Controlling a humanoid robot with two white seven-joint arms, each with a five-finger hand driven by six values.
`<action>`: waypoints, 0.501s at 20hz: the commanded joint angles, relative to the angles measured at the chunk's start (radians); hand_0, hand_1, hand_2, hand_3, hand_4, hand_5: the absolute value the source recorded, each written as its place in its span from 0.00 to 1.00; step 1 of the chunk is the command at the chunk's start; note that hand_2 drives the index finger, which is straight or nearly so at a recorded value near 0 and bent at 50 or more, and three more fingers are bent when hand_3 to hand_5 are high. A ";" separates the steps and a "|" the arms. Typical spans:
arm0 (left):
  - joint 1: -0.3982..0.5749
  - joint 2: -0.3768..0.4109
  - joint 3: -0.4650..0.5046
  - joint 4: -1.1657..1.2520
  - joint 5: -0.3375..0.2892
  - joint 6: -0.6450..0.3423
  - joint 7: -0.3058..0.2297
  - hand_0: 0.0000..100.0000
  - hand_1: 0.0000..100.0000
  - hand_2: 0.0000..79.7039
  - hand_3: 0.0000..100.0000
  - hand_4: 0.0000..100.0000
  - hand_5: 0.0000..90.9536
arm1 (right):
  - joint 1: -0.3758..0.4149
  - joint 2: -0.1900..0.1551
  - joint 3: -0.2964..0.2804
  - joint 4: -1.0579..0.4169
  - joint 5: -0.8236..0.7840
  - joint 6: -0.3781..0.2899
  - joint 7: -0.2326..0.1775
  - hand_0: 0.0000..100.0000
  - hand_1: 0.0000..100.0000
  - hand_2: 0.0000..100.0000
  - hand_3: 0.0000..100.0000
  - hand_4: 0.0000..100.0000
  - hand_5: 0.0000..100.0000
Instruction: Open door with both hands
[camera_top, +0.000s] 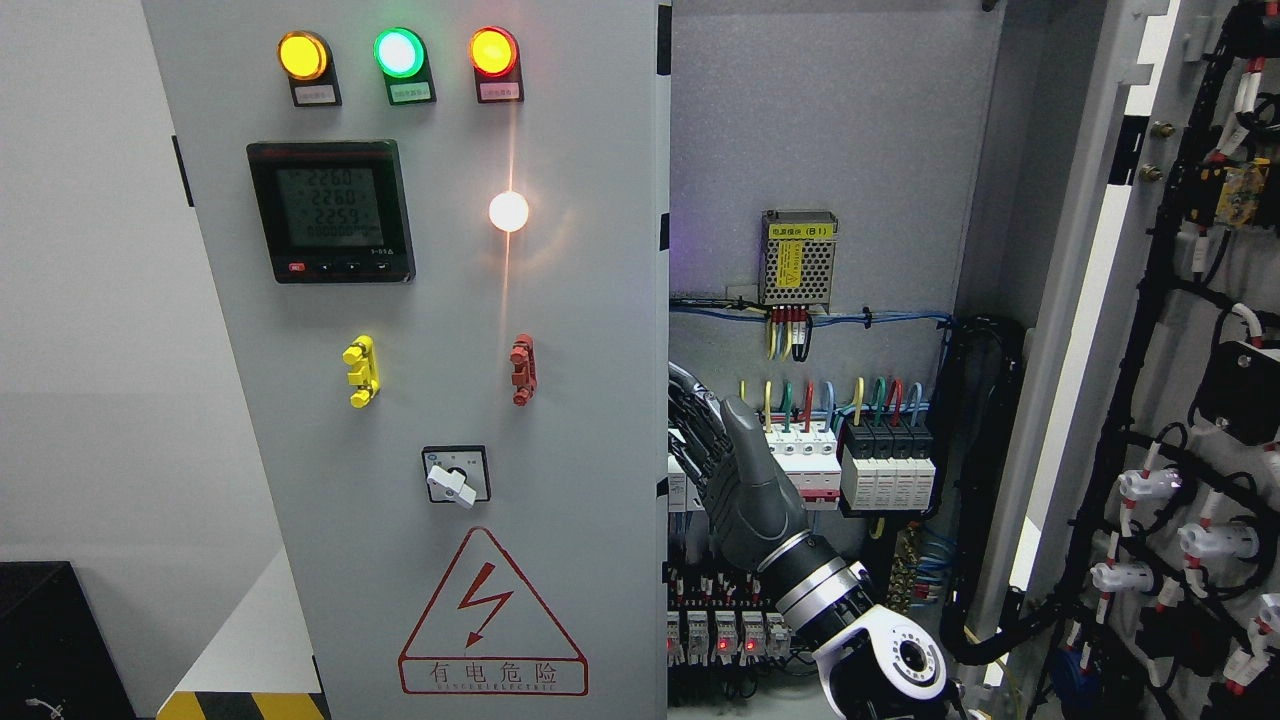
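Matt grey painted metal door (560, 400); dark, glossy metallic right hand (745, 480).

The left door (440, 400) stands at the cabinet's left half. Three indicator lamps (398, 52) sit along its top edge, the meter (331, 211) below them, the rotary switch (456, 476) lower, and the warning sign (492, 618) at its bottom edge. Right of this door's edge, the right hand (725, 470) lies before the breakers (800, 460) inside the cabinet. The right door (1180, 400) stands swung outward at far right.
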 joint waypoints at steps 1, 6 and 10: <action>-0.003 0.000 0.000 0.000 0.000 -0.001 -0.001 0.00 0.00 0.00 0.00 0.00 0.00 | -0.007 0.000 0.001 0.009 -0.001 0.001 0.024 0.19 0.00 0.00 0.00 0.00 0.00; -0.003 0.000 0.000 0.000 0.000 -0.001 -0.001 0.00 0.00 0.00 0.00 0.00 0.00 | -0.012 0.000 -0.001 0.020 -0.001 0.001 0.034 0.19 0.00 0.00 0.00 0.00 0.00; -0.003 0.000 0.000 0.000 0.000 -0.001 -0.001 0.00 0.00 0.00 0.00 0.00 0.00 | -0.023 0.000 -0.001 0.024 -0.001 0.001 0.034 0.19 0.00 0.00 0.00 0.00 0.00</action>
